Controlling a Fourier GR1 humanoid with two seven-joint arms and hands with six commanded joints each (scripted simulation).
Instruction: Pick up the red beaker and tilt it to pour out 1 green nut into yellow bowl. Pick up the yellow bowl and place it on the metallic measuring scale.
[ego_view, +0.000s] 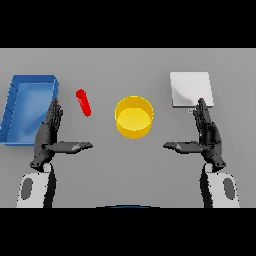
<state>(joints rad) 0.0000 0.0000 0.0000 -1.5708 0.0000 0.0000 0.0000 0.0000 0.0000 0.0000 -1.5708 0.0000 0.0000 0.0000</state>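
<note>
The tabletop (125, 170) looks matt grey. The scale (190, 89) has a pale, brushed-metal sheen. The bowl (134, 117), beaker (83, 102) and blue tray (15, 107) look like smooth plastic.

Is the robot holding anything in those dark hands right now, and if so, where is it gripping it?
Nothing is held. The left hand and right hand are both open above the table, apart from the red beaker and yellow bowl.
</note>
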